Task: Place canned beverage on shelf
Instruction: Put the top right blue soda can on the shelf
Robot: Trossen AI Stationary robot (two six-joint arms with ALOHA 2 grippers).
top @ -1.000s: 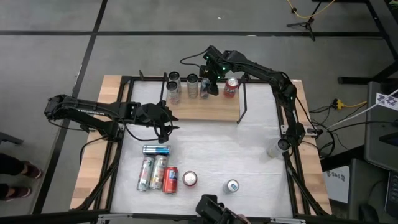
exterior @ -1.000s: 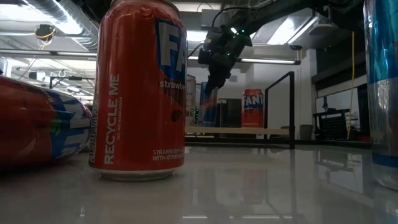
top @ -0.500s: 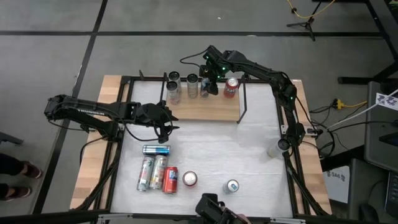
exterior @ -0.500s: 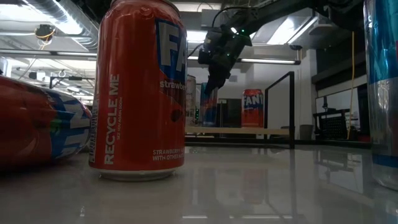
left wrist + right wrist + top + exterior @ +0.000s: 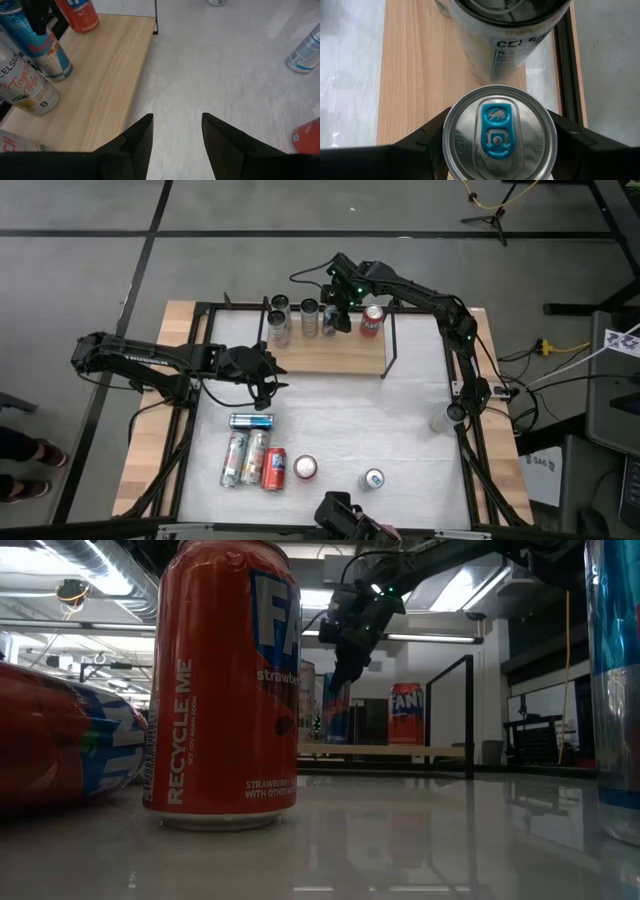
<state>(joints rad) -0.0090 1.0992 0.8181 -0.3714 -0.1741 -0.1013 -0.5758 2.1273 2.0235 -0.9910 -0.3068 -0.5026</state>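
High view: right gripper (image 5: 331, 319) clamps blue-tab can (image 5: 331, 321) upright on shelf (image 5: 330, 352), red can (image 5: 371, 321) beside it. Left gripper (image 5: 268, 372) hovers, empty, near the shelf's front edge.
Left wrist view: fingers (image 5: 140, 138) parted.
Right wrist view: fingers (image 5: 432, 135) flank the can's rim.

Shelf back row crowded, front strip bare

Five upright cans (image 5: 308, 316) line the shelf (image 5: 330, 352) rear; black rod uprights (image 5: 387, 345) fence its ends; fallen cans (image 5: 250, 455) clutter the counter (image 5: 400, 430) front-left.
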